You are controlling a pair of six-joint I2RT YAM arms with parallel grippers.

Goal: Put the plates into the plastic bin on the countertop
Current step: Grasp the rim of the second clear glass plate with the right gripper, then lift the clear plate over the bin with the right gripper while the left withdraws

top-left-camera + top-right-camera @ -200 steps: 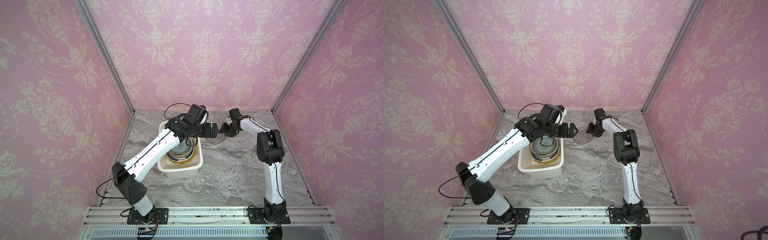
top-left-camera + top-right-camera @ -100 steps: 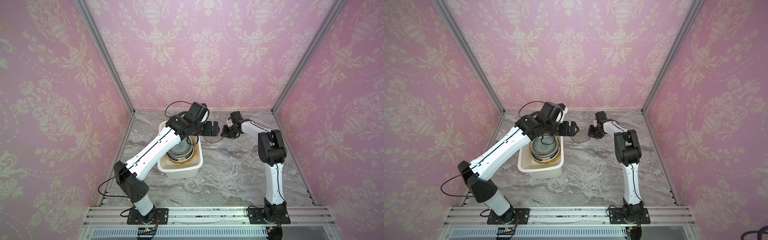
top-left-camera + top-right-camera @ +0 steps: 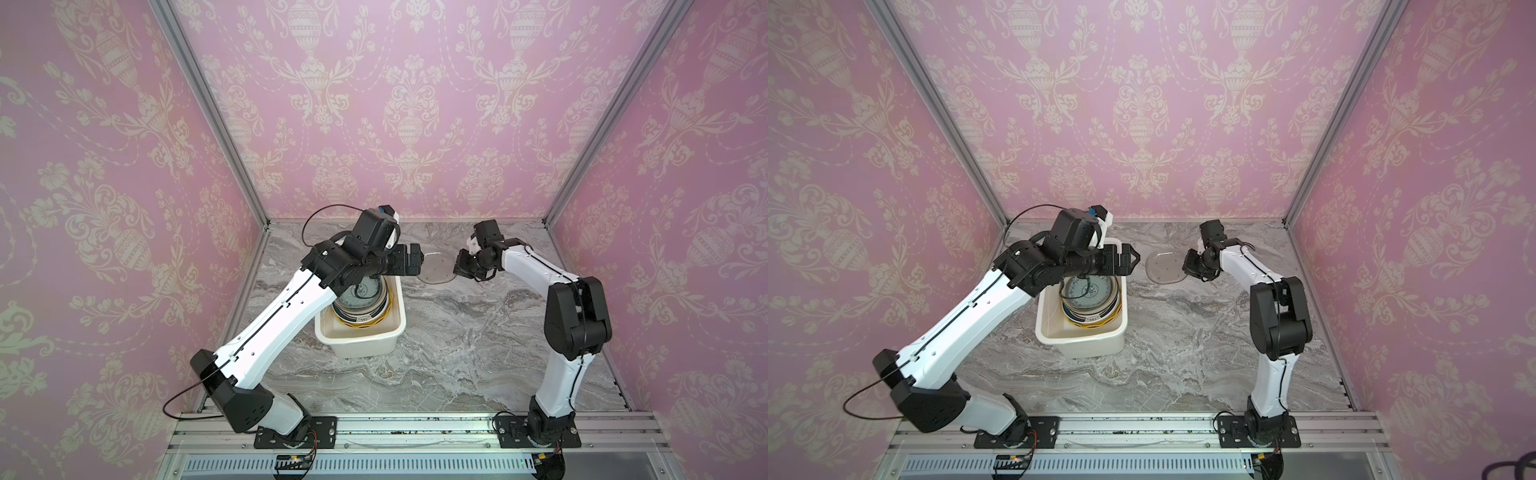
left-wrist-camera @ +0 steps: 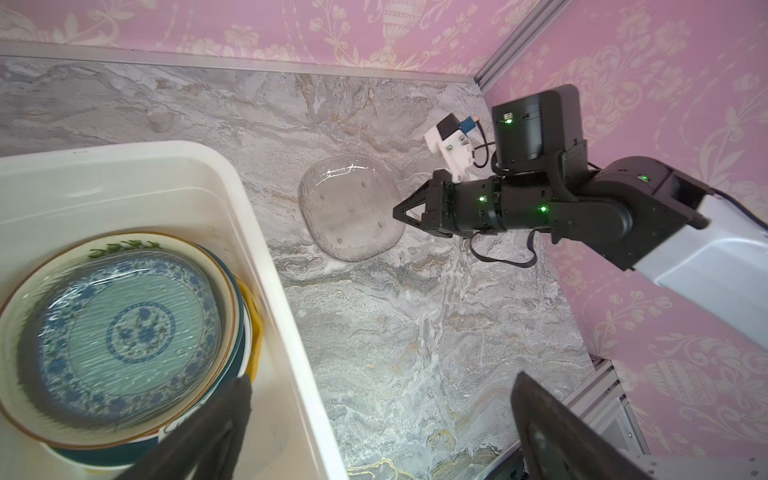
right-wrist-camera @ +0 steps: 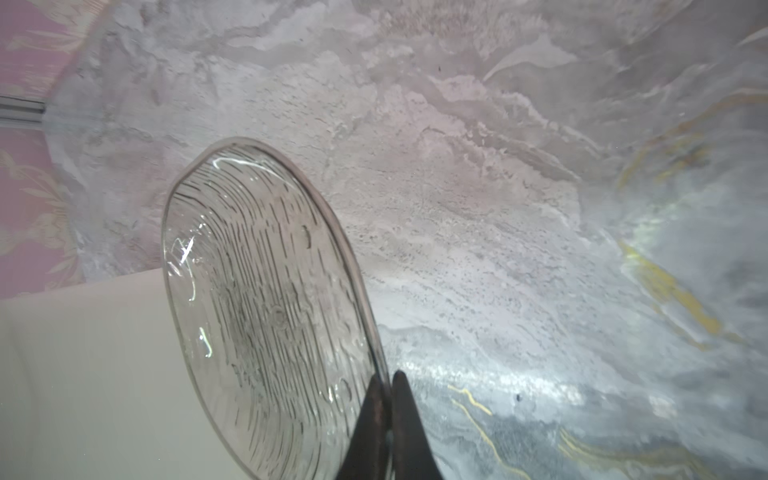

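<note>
beside the white plastic bin [image 4: 266,249], the right gripper [image 5: 386,376] is clamped on the rim of the clear glass plate [image 4: 349,208]. the left gripper [image 4: 382,378] hangs wide open over the bin.

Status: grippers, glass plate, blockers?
Right gripper shut on glass plate rim. Left gripper open, between plate and plastic bin, possibly in the way. Plate not yet binned.

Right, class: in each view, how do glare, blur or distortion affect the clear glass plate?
In both top views the clear glass plate almost melts into the marble countertop; left wrist view: sharp, white glare on its rim; right wrist view: crisp ribbing, countertop behind soft and overbright.
</note>
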